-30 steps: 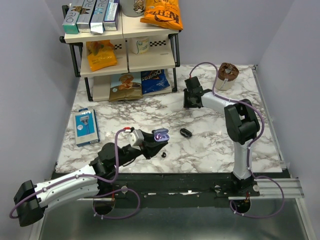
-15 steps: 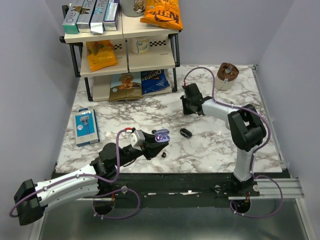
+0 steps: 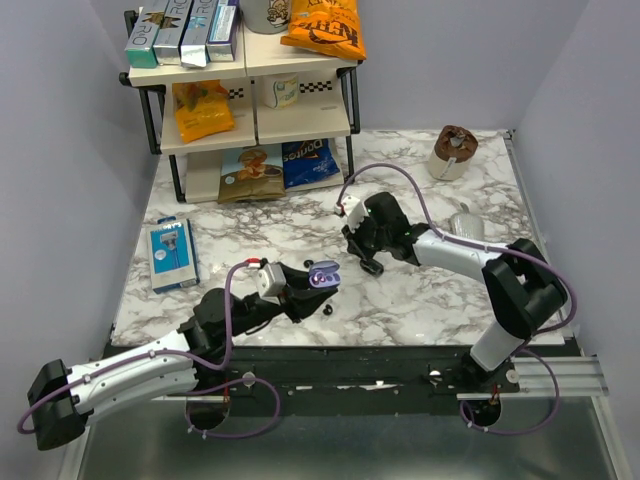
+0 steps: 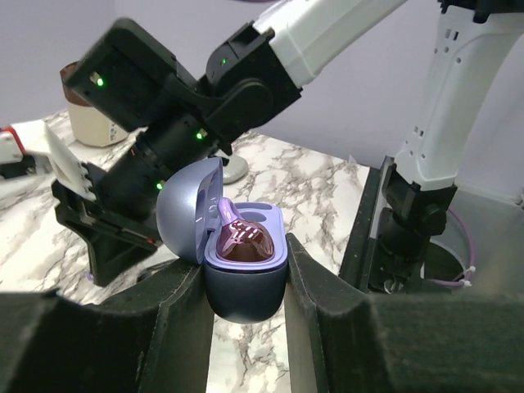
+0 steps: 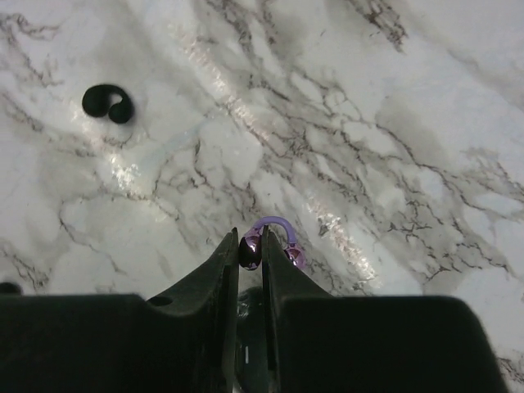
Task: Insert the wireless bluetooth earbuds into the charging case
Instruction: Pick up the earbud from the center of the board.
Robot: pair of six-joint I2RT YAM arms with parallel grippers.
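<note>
Two black earbuds (image 5: 108, 104) (image 5: 250, 250), one lilac charging case (image 4: 244, 296), two robot arms (image 3: 140, 372) (image 3: 455, 250) and one shelf rack (image 3: 300, 127).

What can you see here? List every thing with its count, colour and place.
table: one, white marble
shelf rack: one, black and cream, far left, holding boxes, snack bags, mugs
packet: one, blue, left side
cup: one, brown-topped, far right corner
charging case: one, lilac, open, in left tool
gripped earbud: one, purple with lilac loop, in right tool
loose earbuds: two, black, on table near case
left tool: one, black, gripping the case
right tool: one, black, closed on an earbud
</note>
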